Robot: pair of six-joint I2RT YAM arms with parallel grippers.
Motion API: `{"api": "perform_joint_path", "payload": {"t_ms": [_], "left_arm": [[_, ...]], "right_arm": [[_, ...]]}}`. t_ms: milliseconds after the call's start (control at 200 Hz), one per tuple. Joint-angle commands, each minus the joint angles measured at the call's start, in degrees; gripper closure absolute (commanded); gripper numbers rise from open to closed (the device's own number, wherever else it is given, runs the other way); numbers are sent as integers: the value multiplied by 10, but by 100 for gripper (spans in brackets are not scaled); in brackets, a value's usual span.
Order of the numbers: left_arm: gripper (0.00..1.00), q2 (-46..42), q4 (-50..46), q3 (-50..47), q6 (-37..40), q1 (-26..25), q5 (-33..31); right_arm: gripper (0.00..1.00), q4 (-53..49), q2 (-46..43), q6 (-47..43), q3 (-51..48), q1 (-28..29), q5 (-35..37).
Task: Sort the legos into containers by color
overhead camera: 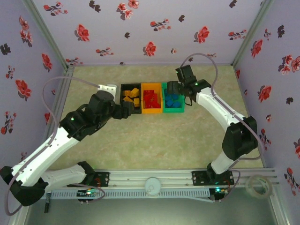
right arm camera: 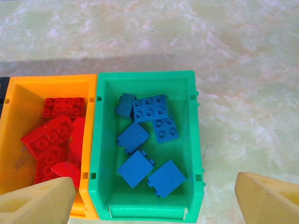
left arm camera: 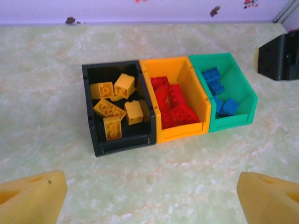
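Three joined containers stand in a row at the table's middle back: a black bin (left arm camera: 124,144) holding several orange-yellow legos (left arm camera: 114,109), an orange bin (left arm camera: 182,132) holding several red legos (left arm camera: 175,105), and a green bin (right arm camera: 145,212) holding several blue legos (right arm camera: 149,109). My left gripper (left arm camera: 152,196) hovers open just in front of the black bin (overhead camera: 131,112), with bare table between its fingers. My right gripper (right arm camera: 152,200) hangs open above the green bin (overhead camera: 173,110), nothing held.
Floral walls close the table (overhead camera: 187,136) on the left, back and right. A roll of clear tape (overhead camera: 258,186) lies beyond the rail at the near right. The right gripper's black body (left arm camera: 280,56) hangs over the green bin.
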Motion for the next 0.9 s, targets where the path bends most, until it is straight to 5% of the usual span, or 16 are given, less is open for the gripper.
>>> {"api": "perform_joint_path", "payload": {"t_ms": [0, 445, 750, 895], "left_arm": [[0, 5, -23, 31, 41, 6, -12], [0, 33, -148, 140, 50, 32, -49], [0, 48, -199, 162, 34, 122, -113], [0, 37, -178, 128, 57, 192, -117]], "right_arm": [[9, 16, -27, -15, -10, -6, 2], [0, 17, -127, -11, -74, -54, 20], [0, 13, -215, -3, -140, -102, 14], [0, 16, -255, 0, -171, -108, 76]]}}
